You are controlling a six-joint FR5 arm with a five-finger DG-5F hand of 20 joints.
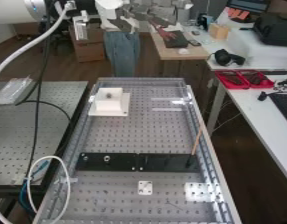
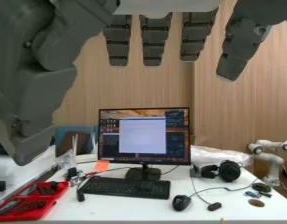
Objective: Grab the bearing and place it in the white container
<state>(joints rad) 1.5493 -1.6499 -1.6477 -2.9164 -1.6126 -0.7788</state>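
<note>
A small dark round thing (image 1: 109, 95) is sitting in the white container (image 1: 109, 104) on the worktop (image 1: 120, 136), probably the bearing. Being presumably metal, it is likely feeling stiff, dense for its size, sturdy and slippery on its smooth outer rim; any regrip is calling for thumb and fingertips across that rim. The hand (image 2: 155, 41) is hanging open, fingers nearly straight, thumb well apart, gripping and touching nothing.
</note>
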